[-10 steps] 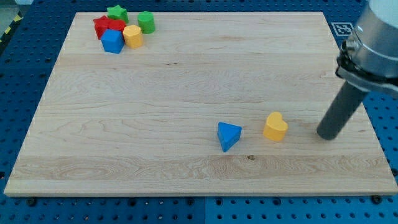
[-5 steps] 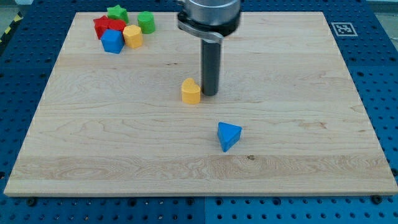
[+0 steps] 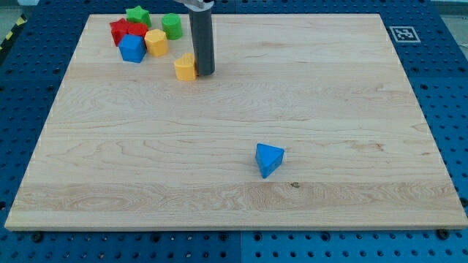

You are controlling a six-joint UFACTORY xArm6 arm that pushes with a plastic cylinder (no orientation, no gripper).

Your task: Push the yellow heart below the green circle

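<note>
where you see my tip, it touches the right side of the yellow heart; no fingers, just a bare rod. heart sits below and slightly right of the green circle; its pointing and long axis cannot be told.

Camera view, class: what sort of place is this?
Probably a robotics lab bench: a pale wooden board on a blue perforated table, a printed marker tag, and small coloured blocks pushed by my tip.

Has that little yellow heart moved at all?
Yes. The yellow heart slid up and left across the board, from near the blue triangle to just below the green circle.
</note>
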